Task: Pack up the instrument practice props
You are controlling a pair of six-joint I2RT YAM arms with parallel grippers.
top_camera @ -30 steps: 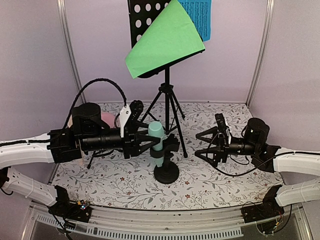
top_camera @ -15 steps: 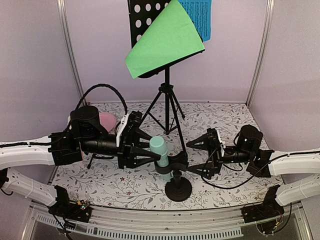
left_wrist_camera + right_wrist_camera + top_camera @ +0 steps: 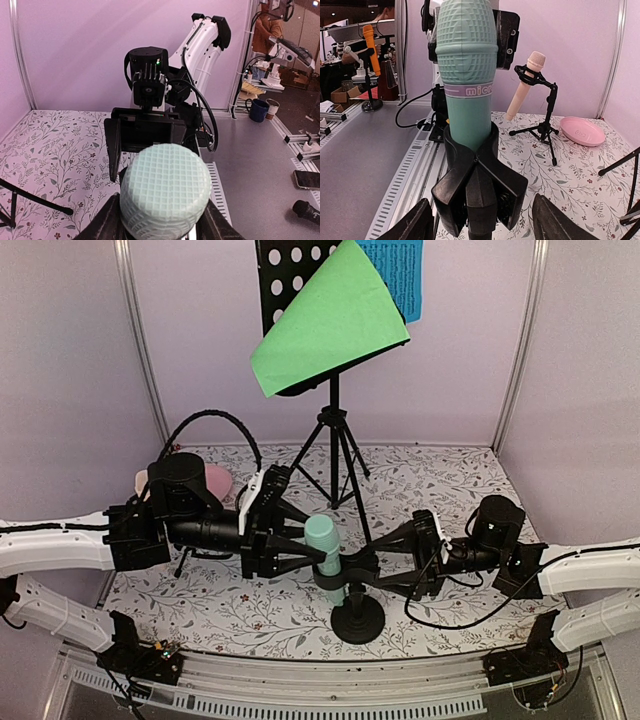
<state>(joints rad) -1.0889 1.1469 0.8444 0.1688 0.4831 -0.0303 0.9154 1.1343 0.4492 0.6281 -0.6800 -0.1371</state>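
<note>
We've got the mint microphone (image 3: 320, 532) upright in its black stand (image 3: 358, 620) by the table's (image 3: 450, 480) near edge, left gripper (image 3: 318, 552) clamped on it, right gripper (image 3: 372, 562) spread loosely around the stand's clip from the opposite side.

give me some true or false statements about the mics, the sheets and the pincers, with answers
1. The mint microphone sits in a black clip on a stand. True.
2. The green sheet lies flat on the table. False: it rests curled on the black perforated music rack.
3. The left pincer has a finger on each side of the mint microphone. True.
4. The beige microphone lies in the pink dish. False: it is clipped on a small black tripod beside the dish.
5. The right pincer is up at the music rack. False: it is low, straddling the mint microphone's clip.
</note>
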